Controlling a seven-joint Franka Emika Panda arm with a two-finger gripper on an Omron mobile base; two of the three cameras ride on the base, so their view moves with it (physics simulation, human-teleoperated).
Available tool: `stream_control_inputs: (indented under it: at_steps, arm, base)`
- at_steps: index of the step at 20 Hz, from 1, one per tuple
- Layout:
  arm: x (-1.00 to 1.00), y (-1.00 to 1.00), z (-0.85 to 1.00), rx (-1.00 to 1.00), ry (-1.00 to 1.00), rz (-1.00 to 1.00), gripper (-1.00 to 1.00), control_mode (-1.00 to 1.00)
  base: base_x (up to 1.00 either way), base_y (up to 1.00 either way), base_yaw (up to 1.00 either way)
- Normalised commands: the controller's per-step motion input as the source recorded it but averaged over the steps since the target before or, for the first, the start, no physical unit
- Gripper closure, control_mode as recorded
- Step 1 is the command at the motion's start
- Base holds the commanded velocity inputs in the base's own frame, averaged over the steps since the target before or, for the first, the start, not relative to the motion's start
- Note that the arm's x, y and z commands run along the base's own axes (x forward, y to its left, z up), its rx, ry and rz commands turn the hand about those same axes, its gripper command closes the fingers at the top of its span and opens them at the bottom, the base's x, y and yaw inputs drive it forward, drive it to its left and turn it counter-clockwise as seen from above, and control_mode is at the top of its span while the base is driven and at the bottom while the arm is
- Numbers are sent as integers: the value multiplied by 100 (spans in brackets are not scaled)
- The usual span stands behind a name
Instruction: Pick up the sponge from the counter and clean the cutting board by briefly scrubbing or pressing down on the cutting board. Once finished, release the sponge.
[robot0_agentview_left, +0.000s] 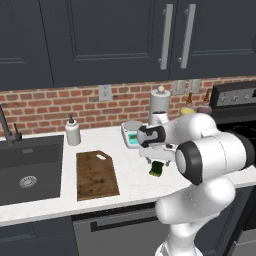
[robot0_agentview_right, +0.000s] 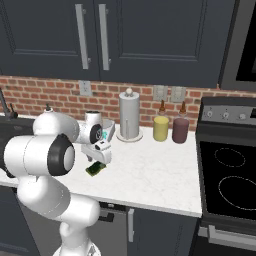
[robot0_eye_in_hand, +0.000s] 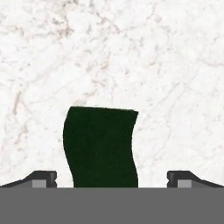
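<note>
Sponge (robot0_eye_in_hand: 101, 146) on the white surface (robot0_eye_in_hand: 131, 52), between wide-spread fingers (robot0_eye_in_hand: 43, 178)
Dark green top faces up; it lies flat under the gripper (robot0_agentview_left: 158, 159), neither finger touching it. Brown cutting board (robot0_agentview_left: 96, 175) lies well apart to its left, beside the dark sink (robot0_agentview_left: 30, 167); a white scale (robot0_agentview_left: 132, 134) sits behind near the brick wall

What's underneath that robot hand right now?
The sponge lies on the white counter, directly below the open gripper, between its two fingertips. The counter beneath the sponge is covered, and the hand hides part of the sponge from the base views.
</note>
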Motion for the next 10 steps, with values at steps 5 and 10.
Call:
stream_control_inputs:
  at_steps: [5,10]
  arm:
    - [0,0,-18,0,0,0,-100,-100]
    - [0,0,-32,0,-5,0,-100,-100]
  base:
    - [0,0,0]
    - [0,0,0]
